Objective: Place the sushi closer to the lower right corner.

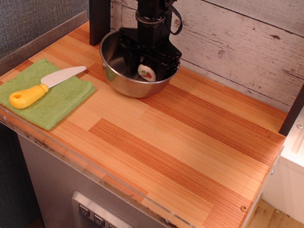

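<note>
Pincer (pixel 145 68) sits inside the steel bowl (pixel 123 83), fingers spread around the sushi (pixel 146 72), grip unclear.

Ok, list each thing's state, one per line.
sushi: in the bowl, between the fingers
gripper: lowered into the bowl, open around the sushi
bowl: upright on the table
knife: lying on the cloth
cloth: folded flat

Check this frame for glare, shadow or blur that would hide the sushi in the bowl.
Observation.image view: sharp and evenly lit. The sushi shows its white end clearly between the gripper fingers. The bowl has soft reflections on its steel wall, no blown-out glare; its far inside is shadowed by the arm.
</note>
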`<state>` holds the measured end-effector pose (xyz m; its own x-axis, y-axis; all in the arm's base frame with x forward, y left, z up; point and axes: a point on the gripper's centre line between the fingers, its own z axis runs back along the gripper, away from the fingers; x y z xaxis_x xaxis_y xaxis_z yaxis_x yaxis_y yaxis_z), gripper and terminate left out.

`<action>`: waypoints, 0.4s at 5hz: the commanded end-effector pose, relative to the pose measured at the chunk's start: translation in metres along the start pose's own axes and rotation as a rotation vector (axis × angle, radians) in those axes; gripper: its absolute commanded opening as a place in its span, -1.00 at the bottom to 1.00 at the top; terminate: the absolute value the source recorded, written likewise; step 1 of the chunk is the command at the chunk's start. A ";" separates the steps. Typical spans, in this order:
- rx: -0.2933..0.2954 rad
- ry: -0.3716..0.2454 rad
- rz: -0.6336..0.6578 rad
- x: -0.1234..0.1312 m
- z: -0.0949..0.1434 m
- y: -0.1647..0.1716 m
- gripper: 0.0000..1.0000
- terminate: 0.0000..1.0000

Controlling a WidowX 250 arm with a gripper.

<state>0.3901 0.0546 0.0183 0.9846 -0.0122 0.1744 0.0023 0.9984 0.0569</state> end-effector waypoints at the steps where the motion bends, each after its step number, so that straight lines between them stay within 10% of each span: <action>1: -0.027 -0.063 0.004 0.000 0.022 0.011 -1.00 -1.00; 2: -0.054 -0.103 0.000 -0.002 0.049 0.020 -1.00 -1.00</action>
<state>0.3732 0.0668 0.0438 0.9778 -0.0078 0.2092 0.0117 0.9998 -0.0172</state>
